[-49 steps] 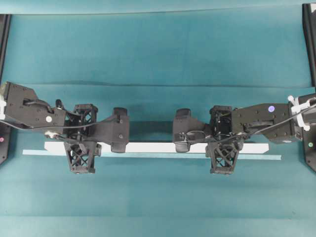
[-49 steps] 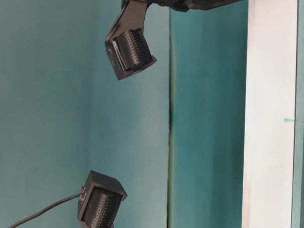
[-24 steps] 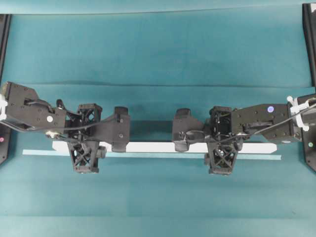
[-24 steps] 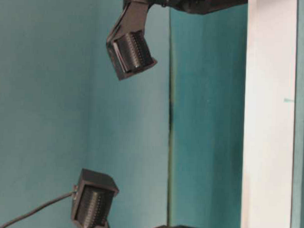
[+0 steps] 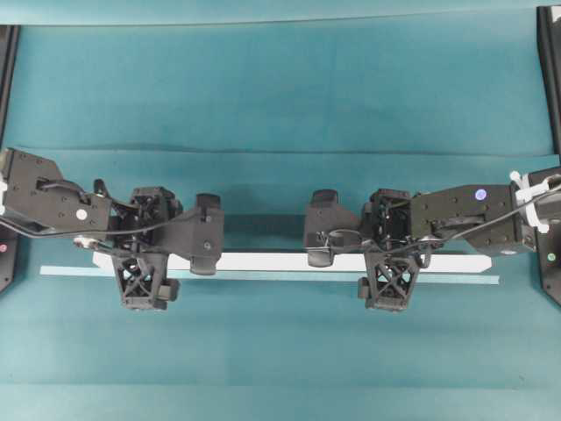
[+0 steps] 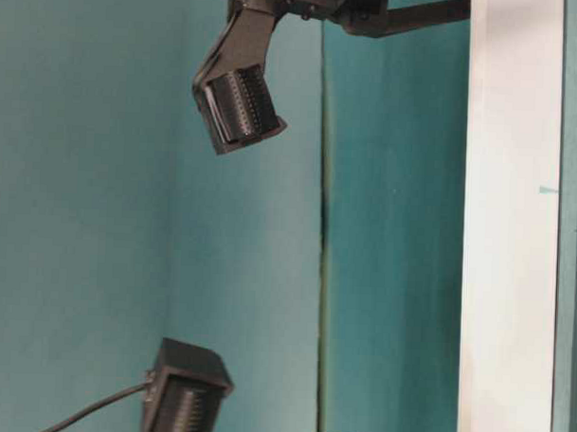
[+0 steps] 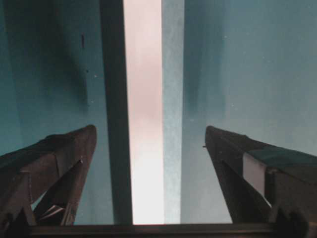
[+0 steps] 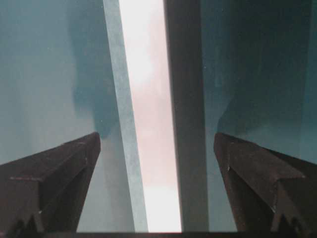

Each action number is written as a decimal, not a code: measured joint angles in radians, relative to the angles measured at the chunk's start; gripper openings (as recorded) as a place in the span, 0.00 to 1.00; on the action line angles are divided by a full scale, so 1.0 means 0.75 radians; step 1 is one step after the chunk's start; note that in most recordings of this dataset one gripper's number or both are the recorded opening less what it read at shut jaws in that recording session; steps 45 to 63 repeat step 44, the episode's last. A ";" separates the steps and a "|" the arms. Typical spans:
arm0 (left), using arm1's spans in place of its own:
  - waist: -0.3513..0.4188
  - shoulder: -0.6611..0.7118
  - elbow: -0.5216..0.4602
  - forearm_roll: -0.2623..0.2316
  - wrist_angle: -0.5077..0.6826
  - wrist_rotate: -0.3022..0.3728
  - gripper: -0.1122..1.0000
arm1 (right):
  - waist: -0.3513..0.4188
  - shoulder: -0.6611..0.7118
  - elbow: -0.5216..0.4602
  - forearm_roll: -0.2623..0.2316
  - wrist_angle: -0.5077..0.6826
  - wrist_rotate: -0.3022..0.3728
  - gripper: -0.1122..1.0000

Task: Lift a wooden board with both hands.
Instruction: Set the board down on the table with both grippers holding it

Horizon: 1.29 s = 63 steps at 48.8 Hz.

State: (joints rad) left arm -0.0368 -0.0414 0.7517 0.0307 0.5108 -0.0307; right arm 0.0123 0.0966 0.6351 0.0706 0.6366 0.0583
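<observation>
The long white wooden board lies across the teal table, just behind a thinner pale teal strip. My left gripper is open and straddles the board near its left end, one lattice finger on each side. My right gripper is open and straddles it right of the middle. In the left wrist view the board runs between the spread fingers of the gripper without touching them. The right wrist view shows the same for the board and gripper.
Black frame posts stand at the table's far left and far right edges. The table-level view shows the board as a vertical band, with two black ribbed finger pads apart from it.
The board's ends sit slightly further right than a second ago. Both grippers have drifted a little to the left along the board. Both stay open.
</observation>
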 measured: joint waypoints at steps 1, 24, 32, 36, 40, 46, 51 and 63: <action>0.002 -0.008 0.000 0.000 0.002 0.000 0.98 | 0.000 -0.006 0.000 0.000 0.000 0.000 0.93; -0.002 -0.378 0.002 0.000 0.051 -0.002 0.98 | -0.010 -0.350 0.039 -0.004 0.000 0.041 0.93; -0.002 -0.503 0.022 0.000 0.039 0.000 0.98 | -0.020 -0.479 0.049 -0.018 -0.004 0.041 0.93; -0.002 -0.565 0.033 0.000 0.031 0.000 0.98 | -0.020 -0.528 0.057 -0.020 -0.012 0.041 0.93; -0.006 -0.624 0.045 0.000 0.020 0.000 0.98 | -0.020 -0.583 0.065 -0.022 -0.025 0.041 0.93; -0.008 -0.687 0.059 0.000 0.000 -0.006 0.98 | -0.020 -0.638 0.082 -0.022 -0.049 0.041 0.93; -0.008 -0.687 0.059 0.000 0.000 -0.006 0.98 | -0.020 -0.638 0.082 -0.022 -0.049 0.041 0.93; -0.008 -0.687 0.059 0.000 0.000 -0.006 0.98 | -0.020 -0.638 0.082 -0.022 -0.049 0.041 0.93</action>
